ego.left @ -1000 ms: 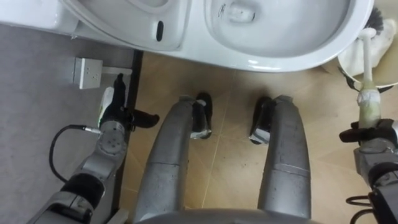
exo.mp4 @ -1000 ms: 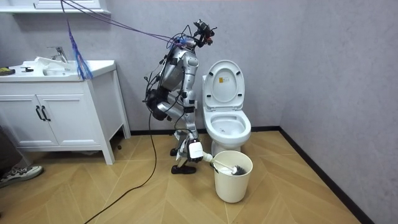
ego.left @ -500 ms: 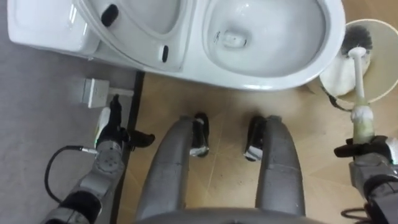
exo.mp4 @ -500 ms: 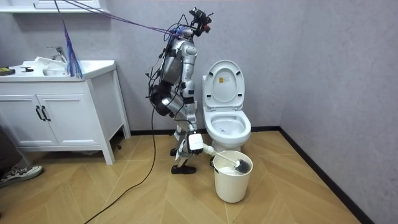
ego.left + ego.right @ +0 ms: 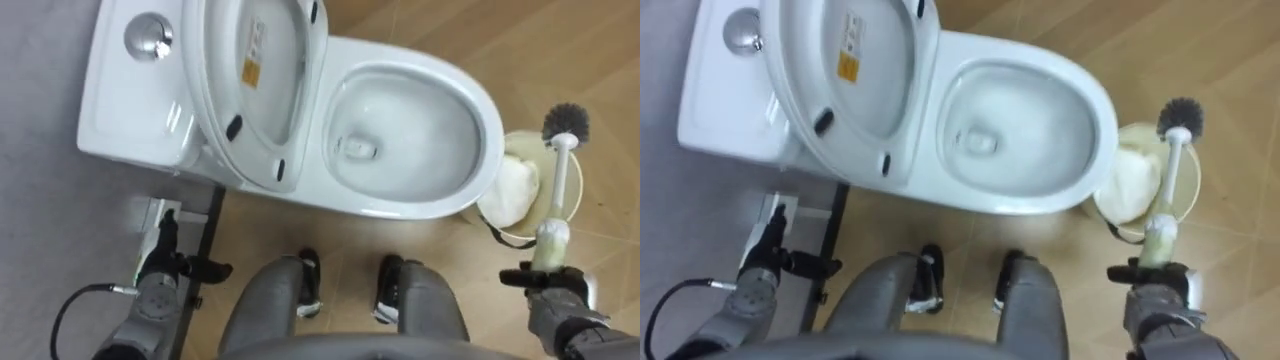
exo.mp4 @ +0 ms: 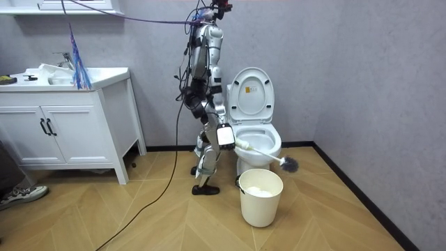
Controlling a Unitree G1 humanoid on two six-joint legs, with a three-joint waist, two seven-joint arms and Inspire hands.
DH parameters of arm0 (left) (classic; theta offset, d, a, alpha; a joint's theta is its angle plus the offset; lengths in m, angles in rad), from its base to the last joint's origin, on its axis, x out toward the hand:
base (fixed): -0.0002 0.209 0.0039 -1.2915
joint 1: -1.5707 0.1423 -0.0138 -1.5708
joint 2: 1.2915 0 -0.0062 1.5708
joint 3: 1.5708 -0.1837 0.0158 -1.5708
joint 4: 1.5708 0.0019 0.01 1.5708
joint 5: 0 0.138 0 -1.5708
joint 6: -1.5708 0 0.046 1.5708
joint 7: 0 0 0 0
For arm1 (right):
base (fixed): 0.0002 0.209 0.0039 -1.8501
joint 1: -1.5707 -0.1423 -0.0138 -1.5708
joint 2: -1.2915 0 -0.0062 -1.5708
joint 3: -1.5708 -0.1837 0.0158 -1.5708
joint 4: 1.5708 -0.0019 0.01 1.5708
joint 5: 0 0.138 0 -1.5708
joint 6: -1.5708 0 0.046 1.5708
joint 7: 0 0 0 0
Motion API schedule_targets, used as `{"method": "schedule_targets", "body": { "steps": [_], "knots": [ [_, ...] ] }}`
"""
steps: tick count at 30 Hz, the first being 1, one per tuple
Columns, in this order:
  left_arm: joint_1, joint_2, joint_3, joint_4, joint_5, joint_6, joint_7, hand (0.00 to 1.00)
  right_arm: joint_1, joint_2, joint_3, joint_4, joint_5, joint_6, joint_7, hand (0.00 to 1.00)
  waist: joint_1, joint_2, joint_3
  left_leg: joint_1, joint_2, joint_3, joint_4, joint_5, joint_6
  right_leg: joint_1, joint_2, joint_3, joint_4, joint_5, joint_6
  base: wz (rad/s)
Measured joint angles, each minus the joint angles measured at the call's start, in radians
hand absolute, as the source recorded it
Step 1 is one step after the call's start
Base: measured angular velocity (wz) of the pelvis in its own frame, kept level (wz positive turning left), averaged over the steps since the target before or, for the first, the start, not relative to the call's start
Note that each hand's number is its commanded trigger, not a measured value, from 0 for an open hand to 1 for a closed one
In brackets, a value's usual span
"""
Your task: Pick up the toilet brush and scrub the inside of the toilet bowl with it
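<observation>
The robot stood facing a glossy white ceramic toilet [image 5: 430, 70], its oval lid raised. Its right hand [image 5: 553, 290] was clenched round the slim, pale handle of a brush [image 5: 557, 190], whose round, dark bristle head hung above a cream cylindrical bucket [image 6: 261, 202] beside the bowl. Its left hand [image 5: 160, 280] hung low, fingers straight and holding nothing.

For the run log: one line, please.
right hand: shut on toilet brush, out of bin | left hand: open, idle | toilet: seat up
</observation>
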Motion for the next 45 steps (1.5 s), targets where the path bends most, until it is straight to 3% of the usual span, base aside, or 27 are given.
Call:
{"method": "schedule_targets", "body": {
  "steps": [2, 5, 9, 14, 18, 22, 27, 34, 39, 45],
  "knots": [
    [0.037, -0.001, 0.023, -0.001, 0.002, 0.0, -0.005, 0.0, 0.031, 0.006, -0.005, -0.005, -0.006, -0.002, 0.0, 1.0, -0.003, -0.006, -0.0053, 0.094, 0.001, -0.005, -0.058, 0.005, 0.002, 0.1, 0.004, -0.005, -0.064, 0.014, 0.01, 0.0],
    [0.082, 0.0, 0.051, -0.001, 0.004, -0.006, -0.01, 0.0, 0.071, 0.007, -0.02, -0.031, -0.007, -0.003, 0.001, 1.0, -0.008, -0.01, -0.0072, 0.185, -0.007, -0.016, -0.122, 0.007, 0.005, 0.202, 0.002, -0.027, -0.126, 0.021, 0.019, 0.12],
    [0.155, -0.001, 0.121, -0.033, 0.054, -0.008, -0.021, 0.0, 0.131, 0.009, -0.045, -0.053, -0.058, -0.004, 0.006, 1.0, -0.008, -0.024, -0.0129, 0.261, -0.015, -0.023, -0.156, 0.007, 0.005, 0.285, 0.006, -0.039, -0.178, 0.024, 0.024, 0.09],
    [0.214, -0.009, 0.174, -0.049, 0.119, -0.013, -0.028, 0.0, 0.182, 0.016, -0.072, -0.09, -0.222, -0.003, 0.003, 1.0, -0.002, -0.038, -0.0105, 0.349, -0.025, -0.064, -0.189, 0.007, 0.004, 0.406, 0.008, -0.079, -0.259, 0.029, 0.033, 0.18],
    [0.233, -0.027, 0.216, -0.118, 0.182, -0.013, -0.024, 0.0, 0.179, 0.017, -0.08, -0.121, -0.373, -0.015, 0.001, 1.0, 0.002, -0.046, -0.0101, 0.369, -0.029, -0.075, -0.208, 0.011, 0.001, 0.437, 0.009, -0.092, -0.279, 0.032, 0.034, 0.13],
    [0.278, -0.047, 0.252, -0.237, 0.284, -0.021, -0.015, 0.0, 0.217, 0.016, -0.08, -0.224, -0.552, -0.041, -0.008, 1.0, 0.035, -0.046, -0.0126, 0.392, -0.03, -0.084, -0.214, 0.012, 0.002, 0.474, 0.015, -0.106, -0.314, 0.044, 0.036, 0.08],
    [0.302, -0.055, 0.267, -0.305, 0.384, -0.026, 0.03, 0.0, 0.229, 0.02, -0.075, -0.226, -0.7, -0.053, -0.009, 1.0, 0.065, -0.041, -0.0129, 0.397, -0.031, -0.102, -0.214, 0.013, 0.001, 0.493, 0.019, -0.115, -0.33, 0.051, 0.036, 0.1],
    [0.383, -0.063, 0.292, -0.552, 0.589, -0.034, 0.1, 0.0, 0.291, 0.023, -0.061, -0.188, -0.937, -0.057, -0.025, 1.0, 0.092, -0.042, -0.0123, 0.397, -0.033, -0.14, -0.212, 0.015, -0.002, 0.512, 0.018, -0.164, -0.333, 0.051, 0.036, 0.19],
    [0.368, -0.069, 0.297, -0.637, 0.643, -0.041, 0.162, 0.0, 0.326, 0.024, -0.061, -0.169, -1.009, -0.067, -0.031, 1.0, 0.079, -0.042, -0.0125, 0.389, -0.037, -0.164, -0.209, 0.021, -0.007, 0.522, 0.019, -0.192, -0.345, 0.051, 0.036, 0.14],
    [0.355, -0.072, 0.296, -0.759, 0.736, -0.055, 0.224, 0.0, 0.383, 0.023, -0.059, -0.15, -1.062, -0.044, 0.001, 1.0, 0.075, -0.047, -0.0117, 0.37, -0.042, -0.181, -0.214, 0.03, -0.012, 0.507, 0.02, -0.205, -0.343, 0.051, 0.035, 0.08]
  ]
}}
